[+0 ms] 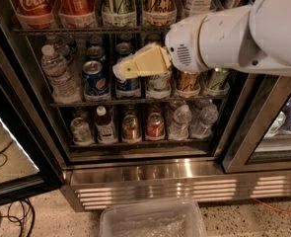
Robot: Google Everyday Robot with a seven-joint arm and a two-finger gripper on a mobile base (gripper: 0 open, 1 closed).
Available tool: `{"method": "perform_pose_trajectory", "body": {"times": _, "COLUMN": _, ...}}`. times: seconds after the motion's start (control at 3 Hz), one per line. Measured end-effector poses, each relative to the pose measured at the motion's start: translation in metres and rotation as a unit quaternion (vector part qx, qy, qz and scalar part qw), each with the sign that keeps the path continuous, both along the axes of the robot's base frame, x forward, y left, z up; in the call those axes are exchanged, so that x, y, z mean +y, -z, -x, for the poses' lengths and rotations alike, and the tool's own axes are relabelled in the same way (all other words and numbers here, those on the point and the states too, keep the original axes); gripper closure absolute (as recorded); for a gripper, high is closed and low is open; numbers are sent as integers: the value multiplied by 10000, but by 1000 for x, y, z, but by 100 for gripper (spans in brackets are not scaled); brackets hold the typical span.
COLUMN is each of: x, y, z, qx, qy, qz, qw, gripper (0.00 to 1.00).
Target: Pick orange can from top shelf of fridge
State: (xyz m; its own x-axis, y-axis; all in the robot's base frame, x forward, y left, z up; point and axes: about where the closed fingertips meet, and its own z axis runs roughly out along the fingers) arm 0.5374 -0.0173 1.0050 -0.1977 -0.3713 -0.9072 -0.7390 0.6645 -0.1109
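Hovering before Pepsi cans (94,78), tool (120,72), open or closed unclear, orange can (157,4) above, Coca-Cola can (31,1) top left

Gripper (119,72) below top shelf (61,30); orange can (159,1) hemmed by neighbouring cans (118,1).

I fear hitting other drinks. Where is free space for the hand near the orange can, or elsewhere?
Crowded: the top shelf is full, the orange can has close neighbours on both sides, and the gripper hangs before the packed middle rack. Free: the floor between the cables and the clear bin, below the fridge.
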Motion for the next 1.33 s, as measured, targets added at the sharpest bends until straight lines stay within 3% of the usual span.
{"method": "perform_pose_trajectory", "body": {"times": 0.33, "x": 2, "y": 1, "z": -2, "qx": 31, "qy": -28, "qz": -67, "qw": 10000, "gripper": 0}}
{"method": "perform_pose_trajectory", "body": {"times": 0.67, "x": 17, "y": 5, "z": -3, "qx": -16, "qy": 81, "qz": -168, "qw": 9998, "gripper": 0}}
{"method": "perform_pose_trajectory", "body": {"times": 1.0, "x": 21, "y": -3, "z": -8, "qx": -357, "qy": 564, "qz": -148, "qw": 9977, "gripper": 0}}
{"method": "perform_pose_trajectory", "body": {"times": 1.33, "x": 3, "y": -29, "z": -2, "qx": -896, "qy": 1121, "qz": -24, "qw": 9896, "gripper": 0}}
